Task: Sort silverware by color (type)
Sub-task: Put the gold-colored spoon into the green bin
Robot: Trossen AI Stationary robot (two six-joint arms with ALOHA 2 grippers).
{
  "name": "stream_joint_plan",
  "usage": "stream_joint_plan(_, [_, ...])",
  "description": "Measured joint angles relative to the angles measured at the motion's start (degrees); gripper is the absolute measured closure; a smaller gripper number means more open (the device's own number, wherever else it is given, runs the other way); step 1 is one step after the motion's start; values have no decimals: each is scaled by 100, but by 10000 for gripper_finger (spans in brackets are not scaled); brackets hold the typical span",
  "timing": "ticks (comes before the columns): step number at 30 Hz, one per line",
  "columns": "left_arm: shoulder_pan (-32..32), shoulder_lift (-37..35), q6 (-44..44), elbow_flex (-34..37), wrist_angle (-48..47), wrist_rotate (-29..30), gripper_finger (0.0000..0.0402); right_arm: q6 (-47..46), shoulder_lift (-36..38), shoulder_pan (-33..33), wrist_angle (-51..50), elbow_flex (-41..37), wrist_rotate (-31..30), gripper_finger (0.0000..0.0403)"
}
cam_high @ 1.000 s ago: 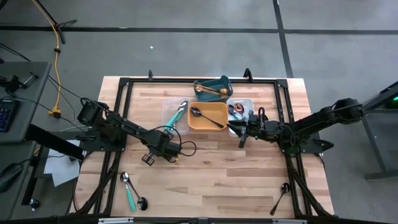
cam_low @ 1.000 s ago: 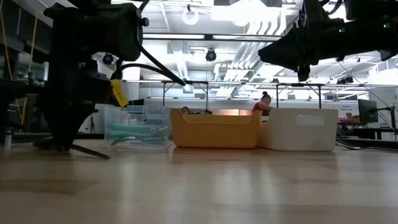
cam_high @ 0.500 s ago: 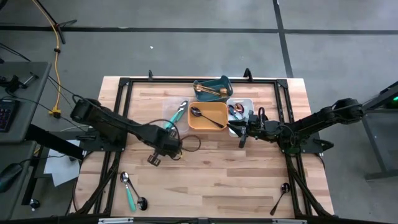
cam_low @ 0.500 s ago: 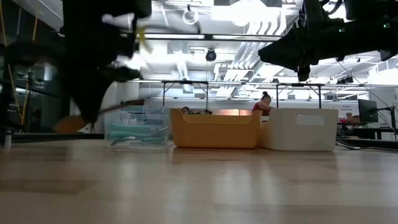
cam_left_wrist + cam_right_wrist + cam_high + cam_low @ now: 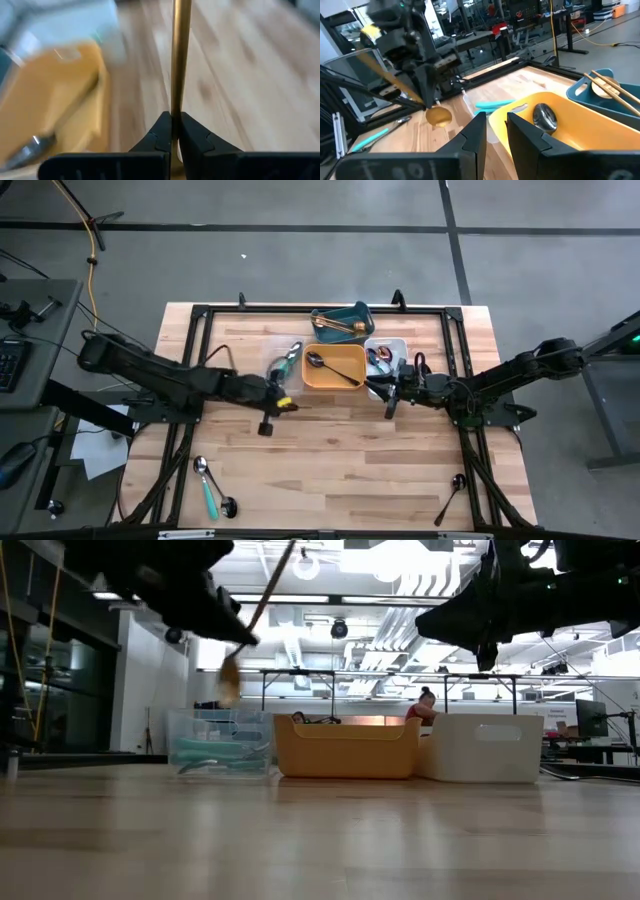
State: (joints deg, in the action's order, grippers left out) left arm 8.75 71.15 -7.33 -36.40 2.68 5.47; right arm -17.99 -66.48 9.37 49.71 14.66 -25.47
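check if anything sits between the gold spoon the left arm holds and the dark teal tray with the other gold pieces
The left gripper holds the gold spoon lifted off the table. The clear tray and the yellow tray lie low between it and the dark teal tray, so it seems able to pass above them. The right gripper waits off to the side.

We see the left gripper [image 5: 235,635] clamped on a gold spoon [image 5: 243,635] hanging above the table [image 5: 320,840], with clear [image 5: 220,743], yellow [image 5: 346,747] and white trays [image 5: 479,748] behind.

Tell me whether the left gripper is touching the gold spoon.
Touching. In the left wrist view, the left gripper has its fingers shut on the gold spoon, clamping its handle; the low view shows the spoon lifted clear of the table.
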Motion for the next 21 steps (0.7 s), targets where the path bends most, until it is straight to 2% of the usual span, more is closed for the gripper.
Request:
stream_joint_plan(5, [-144, 217, 153, 1200, 3750, 340, 395, 31, 0, 0, 138, 0, 121, 332])
stream_joint_plan(8, [-194, 596, 296, 1496, 5009, 618, 395, 121, 0, 0, 190, 0, 384, 332])
stream_joint_plan(11, [-205, 1009, 505, 1457, 5446, 780, 395, 195, -76, 0, 242, 4, 477, 332])
stream_joint_plan(15, [-201, 1629, 606, 1165, 5423, 787, 395, 276, -432, 0, 314, 103, 465, 332])
stream_joint_plan(21, [-205, 2301, 618, 793, 5527, 783, 395, 834, -1405, 0, 417, 807, 463, 331])
